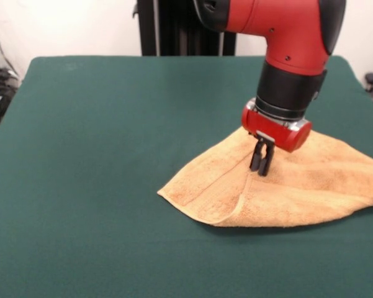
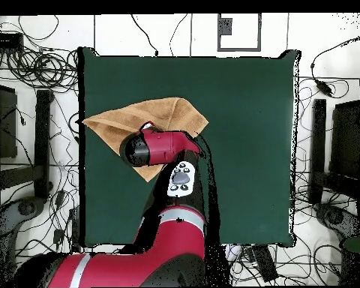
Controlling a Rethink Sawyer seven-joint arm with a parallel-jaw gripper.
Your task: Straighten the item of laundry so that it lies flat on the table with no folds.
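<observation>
Front view had the towel (image 1: 285, 186) lower right on the table (image 1: 99, 155), one layer doubled over; the gripper (image 1: 261, 169) stood on it, fingers together, seemingly pinching cloth to drag that fold flat.

White wall (image 1: 80, 28) behind, with a dark upright post (image 1: 148, 28) against it. Pale floor (image 2: 318, 45) all round, strewn with black cables (image 2: 33, 67). Dark stands (image 2: 42, 139) at either side, a small framed square (image 2: 238, 31) marked on the floor. Even, flat light.
</observation>
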